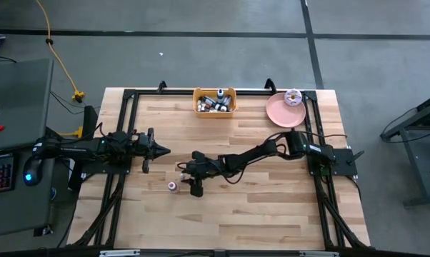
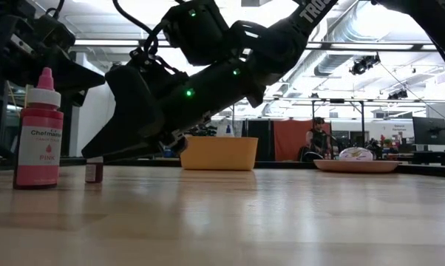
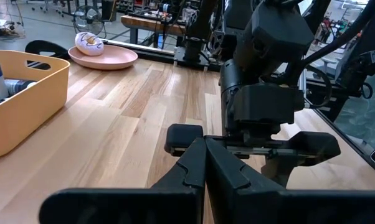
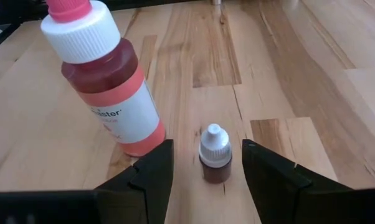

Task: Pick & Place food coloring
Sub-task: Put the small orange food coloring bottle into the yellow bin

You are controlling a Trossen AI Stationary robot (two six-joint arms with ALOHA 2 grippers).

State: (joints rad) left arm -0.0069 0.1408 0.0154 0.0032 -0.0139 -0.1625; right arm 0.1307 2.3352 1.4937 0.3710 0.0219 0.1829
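Wooden table (image 1: 272, 214): takes up the lower middle of the high view inside a black frame, with both arms mounted at its sides.

Right arm (image 1: 265, 151): reaches from the right side across the table's middle and bends down low to the boards left of centre.

Left arm (image 1: 93, 148): lies along the left side, pointing inward, well short of the bottles.

Yellow bin (image 1: 215, 113): sits at the far edge near the middle and holds a heap of small food coloring bottles (image 1: 216, 102).

Pink plate (image 1: 278, 114): rests just right of the bin, carrying a donut (image 1: 293, 97) on its far rim.

Pink bottle (image 4: 109, 81): stands upright on the bare wood in front of the right arm's tip, red liquid under a white collar and pink cap, apart from the bin.

Right gripper (image 4: 206, 163): hangs just above the table with its fingers (image 4: 153, 168) spread wide, one on each side of the tiny bottle, a gap of wood showing on both sides. Grips nothing.

Left gripper (image 3: 204, 155): hovers with fingers pressed together, empty.

Tiny bottle (image 4: 214, 155): stands upright between the right fingers, touching neither, dark red with a whitish cap. Sits just beside the pink bottle, near but not touching, and far from the bin.
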